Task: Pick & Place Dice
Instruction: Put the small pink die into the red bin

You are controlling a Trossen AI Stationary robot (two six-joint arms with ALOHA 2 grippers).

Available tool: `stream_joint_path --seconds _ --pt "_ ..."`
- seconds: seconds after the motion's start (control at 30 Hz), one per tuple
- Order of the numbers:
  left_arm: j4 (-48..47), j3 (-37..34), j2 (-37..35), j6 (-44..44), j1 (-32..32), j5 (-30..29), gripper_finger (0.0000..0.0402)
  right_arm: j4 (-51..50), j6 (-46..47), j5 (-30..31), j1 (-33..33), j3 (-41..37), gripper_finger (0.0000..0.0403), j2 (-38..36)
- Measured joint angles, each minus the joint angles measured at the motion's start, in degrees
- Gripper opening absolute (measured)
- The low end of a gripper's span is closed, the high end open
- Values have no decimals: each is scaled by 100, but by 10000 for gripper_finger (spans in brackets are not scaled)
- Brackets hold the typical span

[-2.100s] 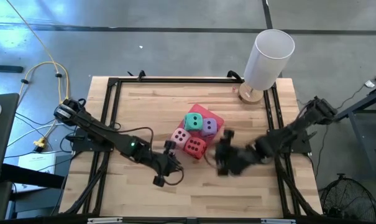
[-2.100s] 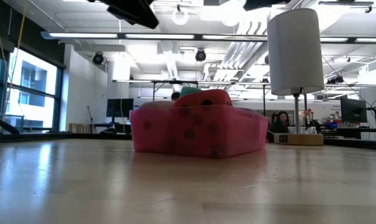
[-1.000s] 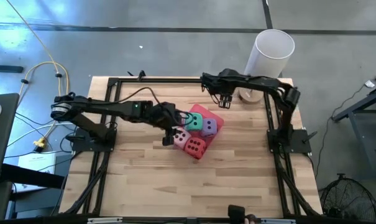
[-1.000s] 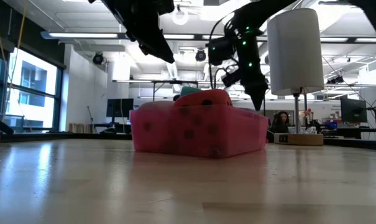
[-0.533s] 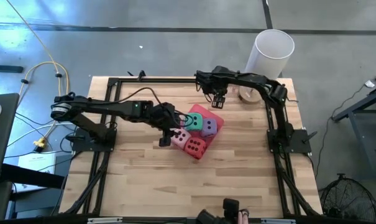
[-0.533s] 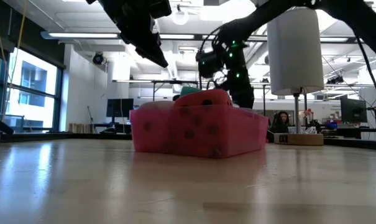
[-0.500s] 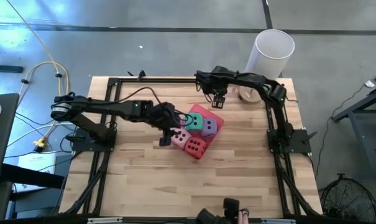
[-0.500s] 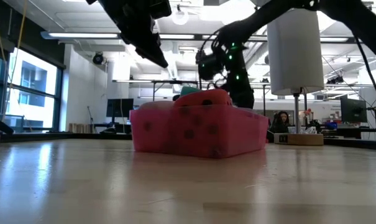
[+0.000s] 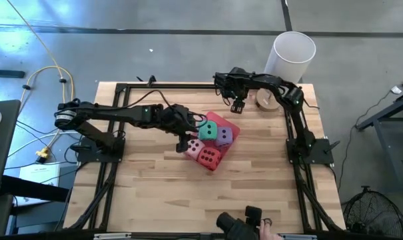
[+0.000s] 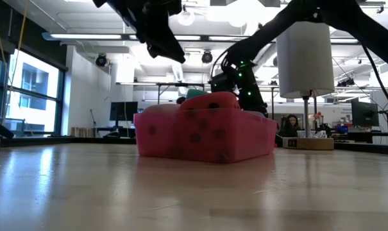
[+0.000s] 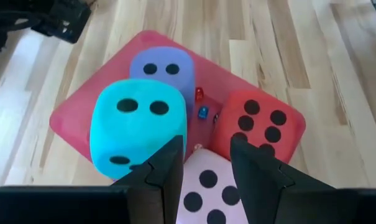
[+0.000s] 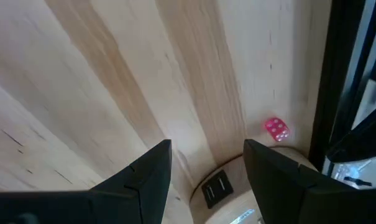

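a: where are the dice?

b: all four sit bunched together on the pink tray (image 9: 234, 126) near the middle of the bench (image 9: 154, 193). the teal die (image 9: 208, 131) and the purple die (image 9: 223, 136) are on the far half, the pale pink die (image 9: 193, 147) and the red die (image 9: 210, 157) on the near half, with a gap between the purple die and the red one. in the left wrist view the teal die (image 11: 140, 127) shows two pips on top, the purple die (image 11: 163, 70) two, and the red die (image 11: 259, 121) six.

a: and the left end effector?

b: the left end effector (image 9: 183, 139) hangs above the tray's left edge, over the pale pink die. its fingers (image 11: 169, 171) are spread with a modest gap, and through that gap the wrist camera sees the pale pink die (image 11: 207, 190) right below. it grips nothing.

a: the right one?

b: the right end effector (image 9: 237, 104) hovers over bare wood beyond the tray, near the white cylinder lamp (image 9: 289, 60) at the far right corner. its fingers (image 12: 145, 167) are about half open with nothing between them. its wrist view also shows a tiny pink die (image 12: 276, 129) lying on the wood by the lamp's base.

a: anything from the low view?

b: the tray (image 10: 258, 138) hides most of the dice; only a bit of teal and red show above its wall. both arms come down from above it.
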Motion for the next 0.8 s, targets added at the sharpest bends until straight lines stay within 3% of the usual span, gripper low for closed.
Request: stream_joint_path --seconds 0.5,0.8 --pt "290 0 2 155 315 -24 127 318 -1063 -185 -404 -243 192 -2" --pt "380 0 4 243 459 -22 127 308 -944 -215 -476 -236 192 52"
